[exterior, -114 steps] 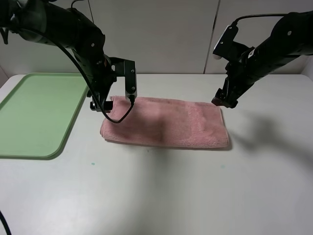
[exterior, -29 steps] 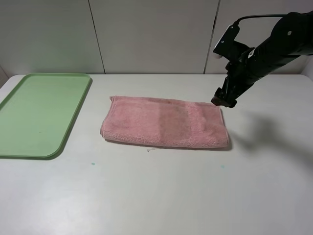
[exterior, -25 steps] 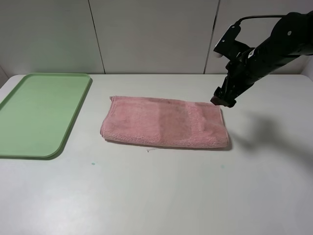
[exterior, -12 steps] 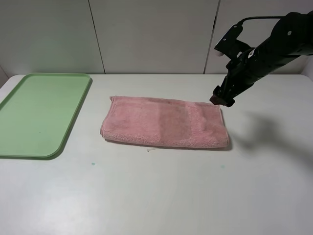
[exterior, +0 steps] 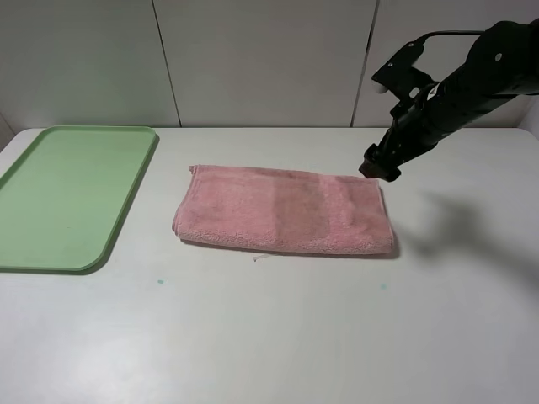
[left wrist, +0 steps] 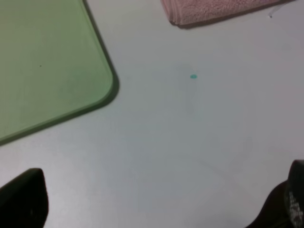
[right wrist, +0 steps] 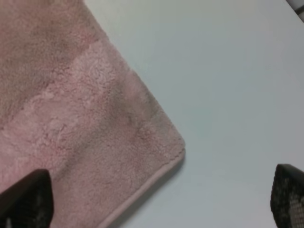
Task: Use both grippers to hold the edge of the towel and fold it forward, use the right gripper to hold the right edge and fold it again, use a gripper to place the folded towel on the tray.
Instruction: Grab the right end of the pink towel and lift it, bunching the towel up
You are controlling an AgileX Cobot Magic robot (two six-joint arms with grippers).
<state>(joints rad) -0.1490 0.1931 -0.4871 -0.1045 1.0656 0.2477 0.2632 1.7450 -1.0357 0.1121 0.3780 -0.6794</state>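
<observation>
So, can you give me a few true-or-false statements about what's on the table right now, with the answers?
1. The towel lies on the tray. False: it lies on the table, to the right of the tray.
2. The right claw is at the towel's far right corner. True.
3. The right claw grips the towel. False: it is open and holds nothing.
4. The towel is folded into a long shape. True.

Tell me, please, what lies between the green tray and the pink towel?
Only bare white tabletop separates tray and towel, seen in the exterior high view.
</observation>
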